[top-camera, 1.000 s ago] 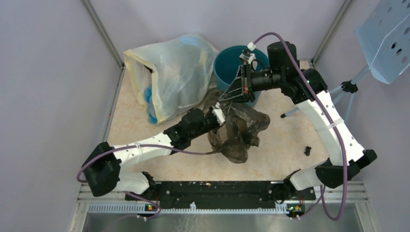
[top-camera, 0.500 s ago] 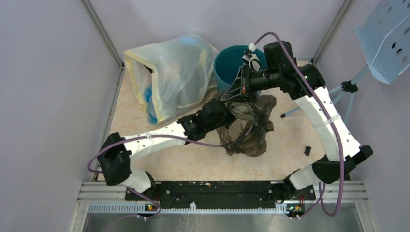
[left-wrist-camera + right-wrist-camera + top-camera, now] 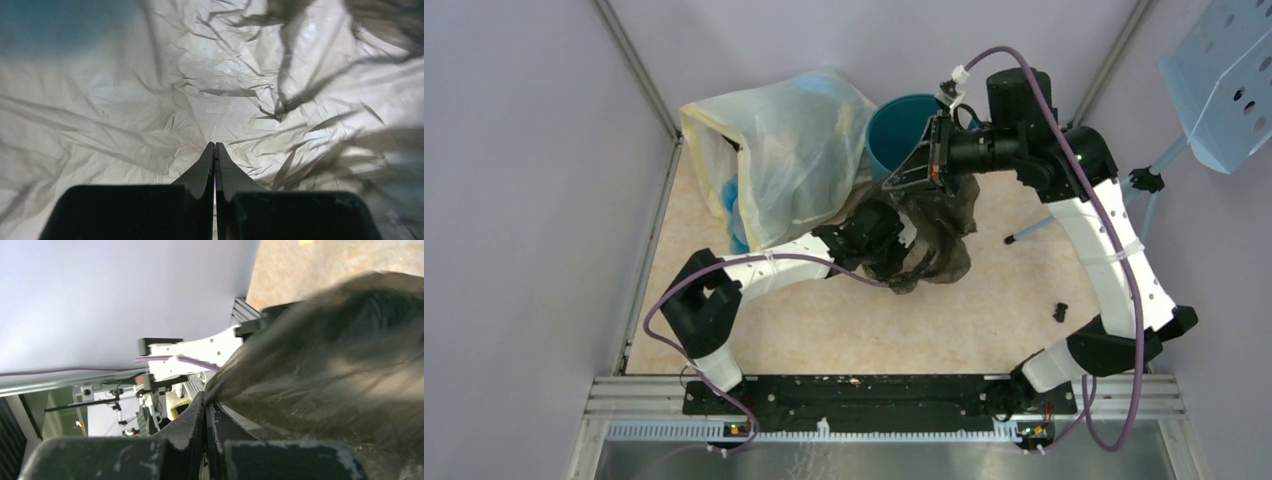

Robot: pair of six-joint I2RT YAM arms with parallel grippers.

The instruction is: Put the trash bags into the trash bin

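Left hand and right hand both stayed clenched, left empty inside the trash bag, right gripping its upper edge. Over the last second I'd pushed the left hand down inside the bag, the right holding it up. It hung bunched against the near side of the trash bin, not inside. My read: transport mostly done, lift over the rim and release still to do

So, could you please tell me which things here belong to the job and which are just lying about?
Job: crinkly black plastic trash bag; round teal plastic bin; left hand and right hand, right shut on the bag, left shut and empty inside it.
Lying about: large whitish-yellow translucent bag; small black object.
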